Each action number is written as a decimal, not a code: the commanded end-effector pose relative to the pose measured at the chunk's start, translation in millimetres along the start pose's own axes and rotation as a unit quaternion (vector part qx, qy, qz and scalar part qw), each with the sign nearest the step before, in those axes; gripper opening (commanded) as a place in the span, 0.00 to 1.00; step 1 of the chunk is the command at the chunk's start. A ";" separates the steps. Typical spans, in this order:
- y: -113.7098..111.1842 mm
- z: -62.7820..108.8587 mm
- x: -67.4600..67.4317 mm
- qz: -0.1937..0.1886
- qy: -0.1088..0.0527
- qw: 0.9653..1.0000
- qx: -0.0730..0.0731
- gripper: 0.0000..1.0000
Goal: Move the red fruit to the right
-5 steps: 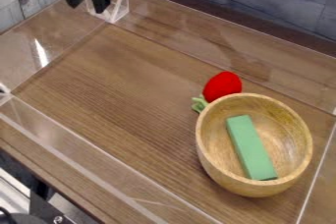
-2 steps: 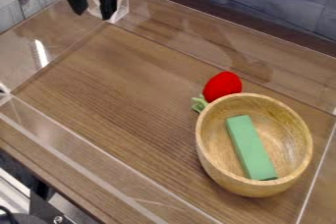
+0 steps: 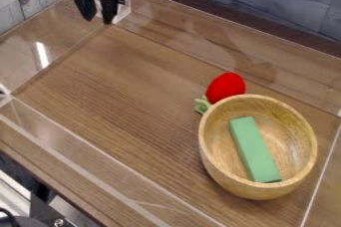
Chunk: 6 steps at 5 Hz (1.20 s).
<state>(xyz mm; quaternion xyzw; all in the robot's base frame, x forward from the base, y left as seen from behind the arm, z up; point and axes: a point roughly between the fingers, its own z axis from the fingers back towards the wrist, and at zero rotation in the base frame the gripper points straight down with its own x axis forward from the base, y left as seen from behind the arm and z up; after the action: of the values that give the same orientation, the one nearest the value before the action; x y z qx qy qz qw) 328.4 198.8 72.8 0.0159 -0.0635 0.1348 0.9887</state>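
Observation:
The red fruit (image 3: 225,86), small and matte with green leaves at its lower left, rests on the wooden table right behind the rim of the wooden bowl (image 3: 213,149). My gripper (image 3: 98,12) hangs at the far top left corner, pointing down, well away from the fruit. Its dark fingers stand a little apart with nothing between them.
A green rectangular block (image 3: 253,149) lies inside the bowl. Clear plastic walls (image 3: 134,5) fence the table on all sides, and the gripper is close to the back-left wall. Bare wood (image 3: 120,102) stretches between gripper and fruit.
The gripper has come slightly down and to the right along the back wall, and its fingers look closer together. The fruit, bowl and block have not moved.

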 end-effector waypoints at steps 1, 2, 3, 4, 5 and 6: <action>3.4 18.9 6.8 0.022 -0.026 0.999 0.015 1.00; 6.8 19.5 5.9 0.039 -0.026 0.999 0.020 1.00; 15.8 17.4 9.0 0.035 -0.027 0.999 0.022 1.00; 18.6 17.2 10.2 0.026 -0.028 0.999 0.020 1.00; 17.5 21.8 18.8 0.001 -0.029 0.999 0.017 1.00; 1.4 11.2 11.9 0.002 -0.017 1.000 0.014 1.00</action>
<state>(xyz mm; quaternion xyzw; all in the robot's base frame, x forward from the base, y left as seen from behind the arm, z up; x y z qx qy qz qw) 333.5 198.0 64.8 0.0177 -0.0500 0.1353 0.9894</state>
